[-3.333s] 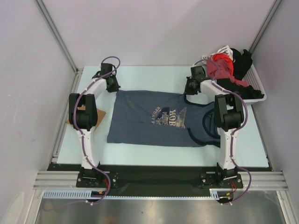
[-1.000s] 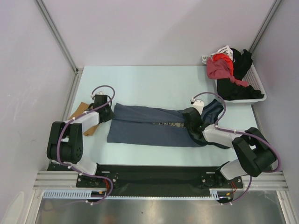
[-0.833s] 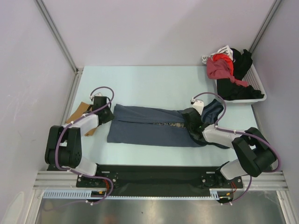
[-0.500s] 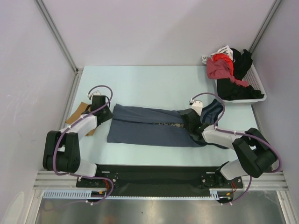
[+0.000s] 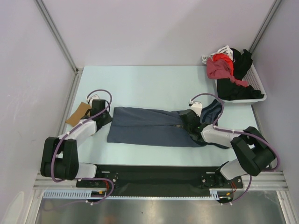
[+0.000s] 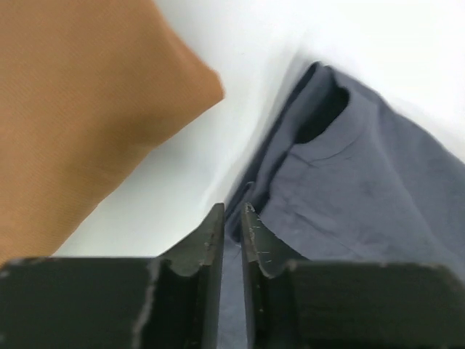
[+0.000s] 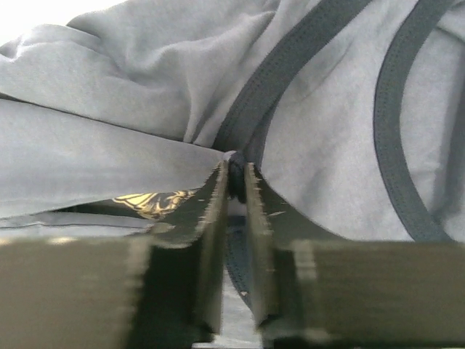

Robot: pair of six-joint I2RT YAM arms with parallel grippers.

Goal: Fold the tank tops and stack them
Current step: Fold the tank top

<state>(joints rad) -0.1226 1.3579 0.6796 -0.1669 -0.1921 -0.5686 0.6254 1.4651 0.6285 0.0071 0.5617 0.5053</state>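
The blue top [image 5: 149,127] lies folded in a long band across the table [image 5: 140,84], with the tan top [image 5: 78,113] off its left end. My right gripper [image 7: 235,171] pinches the blue one's dark trim. My left gripper [image 6: 232,212], at the hem, has its fingers a slit apart, and I cannot tell whether it grips.

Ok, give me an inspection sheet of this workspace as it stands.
Surface: pale table, flat.
Job's things: slate-blue tank top folded into a long band, centre; tan tank top at the left edge.
Clutter: white tray, far right, heaped with red and black clothes.
Grippers: left end effector at the blue top's hem, grip unclear; right end effector pinching its dark trim.
Cables: purple cables looped along both arms.
Surroundings: white walls.
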